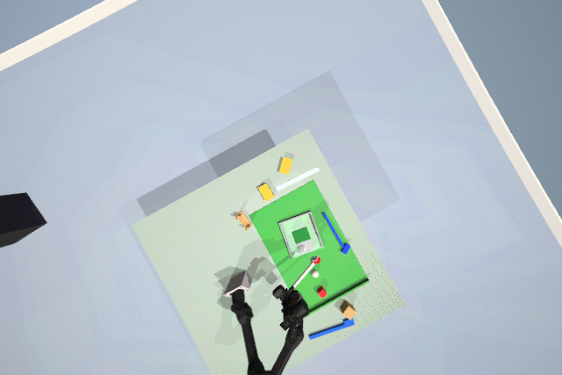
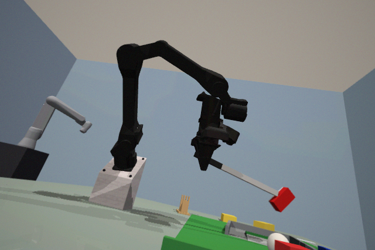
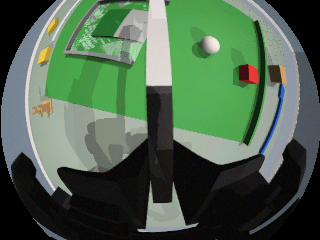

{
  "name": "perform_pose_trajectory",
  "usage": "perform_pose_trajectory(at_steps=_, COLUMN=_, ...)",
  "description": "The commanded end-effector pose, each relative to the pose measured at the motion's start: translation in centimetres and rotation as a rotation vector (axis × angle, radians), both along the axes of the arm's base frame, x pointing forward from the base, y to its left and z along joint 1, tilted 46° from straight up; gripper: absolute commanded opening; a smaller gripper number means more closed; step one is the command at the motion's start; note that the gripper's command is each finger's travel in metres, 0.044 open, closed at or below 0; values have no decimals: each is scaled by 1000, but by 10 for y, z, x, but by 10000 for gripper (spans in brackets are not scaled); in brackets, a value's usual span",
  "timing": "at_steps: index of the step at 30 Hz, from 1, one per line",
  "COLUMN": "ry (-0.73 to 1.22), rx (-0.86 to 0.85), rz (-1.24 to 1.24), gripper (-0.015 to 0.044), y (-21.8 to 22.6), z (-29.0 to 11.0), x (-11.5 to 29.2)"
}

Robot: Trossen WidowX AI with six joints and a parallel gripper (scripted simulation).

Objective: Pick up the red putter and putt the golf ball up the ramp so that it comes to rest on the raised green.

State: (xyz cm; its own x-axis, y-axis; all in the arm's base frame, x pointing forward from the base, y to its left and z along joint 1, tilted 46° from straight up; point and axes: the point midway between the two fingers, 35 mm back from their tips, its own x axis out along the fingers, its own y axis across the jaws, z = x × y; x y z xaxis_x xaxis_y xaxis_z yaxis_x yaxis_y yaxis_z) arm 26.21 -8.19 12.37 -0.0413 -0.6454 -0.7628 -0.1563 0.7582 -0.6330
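My gripper [image 1: 290,291] [image 2: 203,165] [image 3: 159,142] is shut on the grip end of the red putter. Its pale shaft [image 1: 303,274] [image 2: 242,178] [image 3: 159,40] slants down and forward to the red head [image 1: 316,259] [image 2: 281,199], which hangs in the air above the green mat [image 1: 268,230] [image 2: 193,232] [image 3: 200,100]. The white golf ball [image 1: 314,273] [image 2: 277,237] [image 3: 210,44] lies on the mat just right of the shaft. The raised green [image 1: 300,235] [image 3: 107,27], inside a grey rim with a ramp, sits beyond the head.
On the mat are a red cube [image 1: 321,291] [image 3: 248,74] and a blue putter [image 1: 333,227]. Off it lie another blue putter [image 1: 331,328], a tan block [image 1: 348,309] [image 3: 276,75], two yellow blocks [image 1: 284,164] [image 1: 265,191], a white bar [image 1: 297,178] and a wooden rack [image 1: 242,219] [image 2: 184,205].
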Motion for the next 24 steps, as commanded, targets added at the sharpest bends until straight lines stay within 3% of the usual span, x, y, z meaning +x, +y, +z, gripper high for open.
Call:
perform_pose_trajectory(at_steps=1, ry=-72, rx=-34, rz=-89, gripper=0, y=-15, z=18, x=-13)
perform_pose_trajectory(at_steps=11, ry=-245, rx=-120, rz=-324, gripper=0, y=-49, z=57, x=-53)
perform_pose_trajectory(at_steps=24, ry=-249, rx=-122, rz=-328, gripper=0, y=-73, z=35, x=-56)
